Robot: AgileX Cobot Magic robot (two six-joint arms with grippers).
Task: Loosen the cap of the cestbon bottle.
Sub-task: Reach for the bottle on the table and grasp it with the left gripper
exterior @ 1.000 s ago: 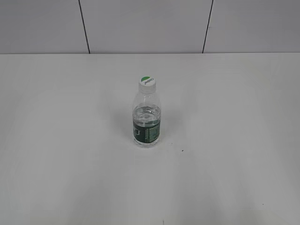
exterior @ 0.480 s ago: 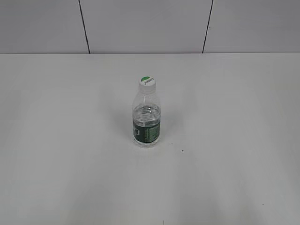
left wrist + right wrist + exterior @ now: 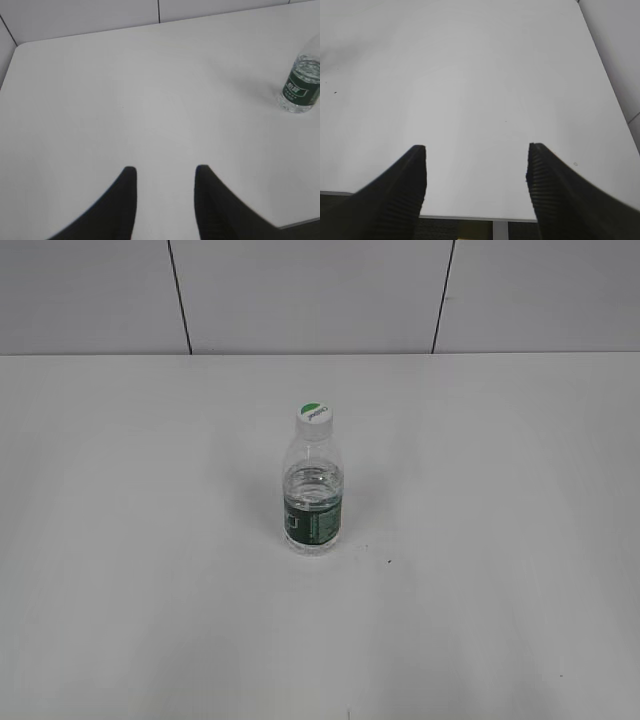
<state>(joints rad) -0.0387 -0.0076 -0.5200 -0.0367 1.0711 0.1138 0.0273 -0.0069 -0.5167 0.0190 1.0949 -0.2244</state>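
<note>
The cestbon bottle (image 3: 313,495) is left upright, cap (image 3: 314,415) untouched; left gripper (image 3: 165,172) and right gripper (image 3: 476,150) are held apart, empty, for approach

Looks like a lab or robot test bench. Bare white table (image 3: 120,540) ahead of both grippers, backed by plain grey wall panels (image 3: 300,290) split by dark seams.

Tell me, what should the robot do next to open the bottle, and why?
Probably bring the left pincer toward the cestbon bottle to steady it. The bottle stands upright, its cap on, with nothing touching it. Both pincers are open and empty, and only the left view shows the bottle, at its right edge.
</note>
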